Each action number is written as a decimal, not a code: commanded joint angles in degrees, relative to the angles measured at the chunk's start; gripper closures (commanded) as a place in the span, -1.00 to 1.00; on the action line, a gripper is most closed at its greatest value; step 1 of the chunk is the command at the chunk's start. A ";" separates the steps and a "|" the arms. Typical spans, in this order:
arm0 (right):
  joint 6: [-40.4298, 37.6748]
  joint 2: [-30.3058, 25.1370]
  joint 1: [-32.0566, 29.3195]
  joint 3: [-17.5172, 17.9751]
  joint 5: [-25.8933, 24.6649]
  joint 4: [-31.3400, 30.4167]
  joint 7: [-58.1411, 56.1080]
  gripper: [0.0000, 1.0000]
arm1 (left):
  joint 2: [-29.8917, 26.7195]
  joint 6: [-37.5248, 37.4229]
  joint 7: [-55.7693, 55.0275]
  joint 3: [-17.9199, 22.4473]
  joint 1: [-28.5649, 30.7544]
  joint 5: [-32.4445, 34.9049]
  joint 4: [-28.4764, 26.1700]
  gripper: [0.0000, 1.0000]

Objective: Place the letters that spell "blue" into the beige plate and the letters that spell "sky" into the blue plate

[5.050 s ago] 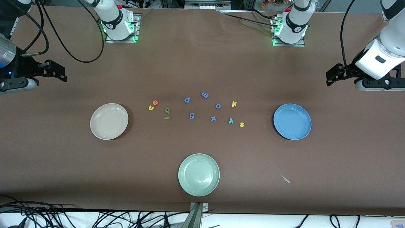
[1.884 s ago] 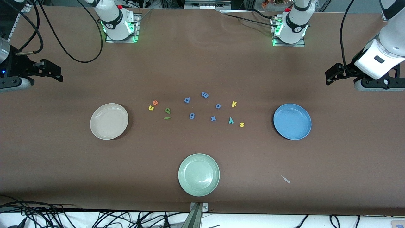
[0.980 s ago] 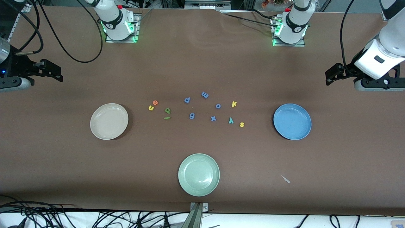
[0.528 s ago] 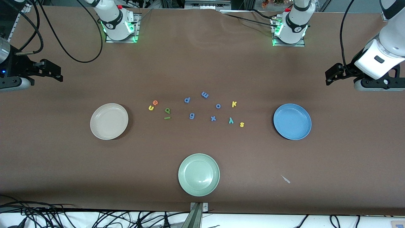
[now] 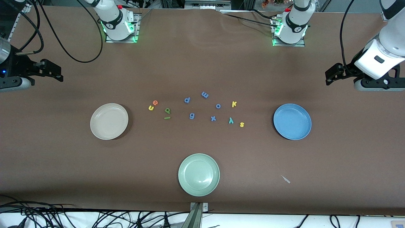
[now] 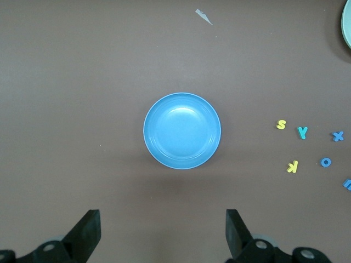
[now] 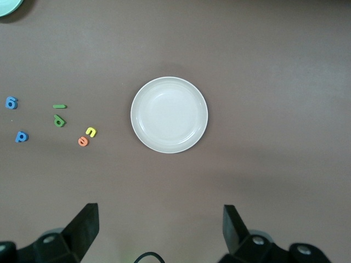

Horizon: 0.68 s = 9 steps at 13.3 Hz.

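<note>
On the brown table the orange e (image 5: 155,102), yellow u (image 5: 151,108), green b (image 5: 167,110) and green l (image 5: 167,117) lie near the empty beige plate (image 5: 109,121). Yellow k (image 5: 234,104), teal y (image 5: 231,120) and yellow s (image 5: 241,124) lie near the empty blue plate (image 5: 292,121). My right gripper (image 5: 55,71) hangs open and empty, high over the table's end, looking down on the beige plate (image 7: 169,114). My left gripper (image 5: 330,76) hangs the same way over the other end, open above the blue plate (image 6: 182,130).
Blue letters p (image 5: 187,100), m (image 5: 205,94), o (image 5: 218,106), g (image 5: 191,116) and x (image 5: 213,118) lie between the two groups. A pale green plate (image 5: 198,174) sits nearer the front camera. A small paper scrap (image 5: 286,179) lies near it, toward the left arm's end.
Since the earliest frame my right gripper has drawn back slightly toward its end of the table. Over the last second nothing has visibly moved.
</note>
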 commanded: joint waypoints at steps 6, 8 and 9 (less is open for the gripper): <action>-1.26 0.12 -0.54 0.74 0.01 1.25 -0.28 -1.00 | 0.64 -1.42 1.11 0.07 -0.23 0.70 1.75 -1.00; -1.26 0.12 -0.54 0.74 0.01 1.25 -0.28 -1.00 | 0.64 -1.42 1.02 0.07 -0.23 0.70 1.75 -1.00; -1.26 0.12 -0.54 0.74 0.01 1.16 -0.02 -1.00 | 0.64 -1.42 1.11 0.07 -0.23 0.70 1.75 -1.00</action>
